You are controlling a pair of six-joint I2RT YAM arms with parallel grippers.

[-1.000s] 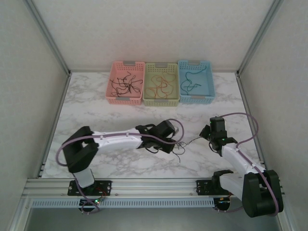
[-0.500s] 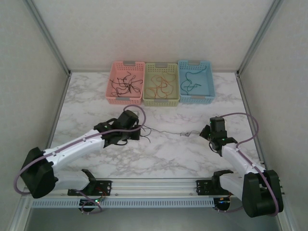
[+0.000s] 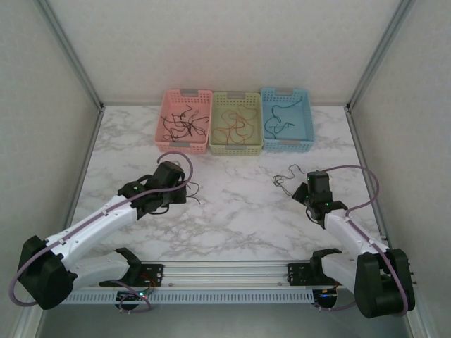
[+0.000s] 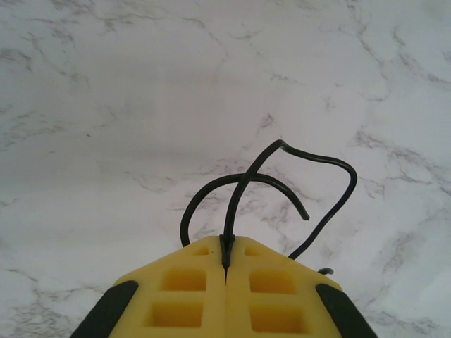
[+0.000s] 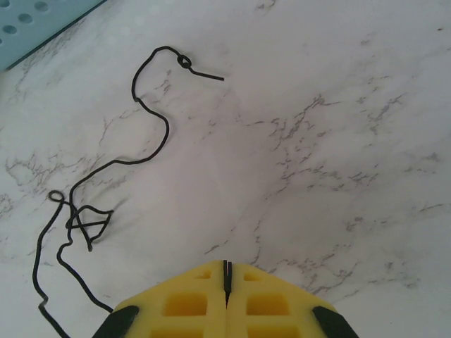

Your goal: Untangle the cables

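Your left jaws pinch a looped black cable (image 4: 282, 151); your right jaws are closed, a thinner cable (image 5: 151, 141) beside them on the counter (image 5: 338, 141).

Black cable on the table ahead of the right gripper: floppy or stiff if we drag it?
Probably limp but kinked: the cable lies on the table in irregular bends, not straight runs. Likely very light, being so thin, so it should slide easily. Its knots and tangle may snag or tighten under pull.
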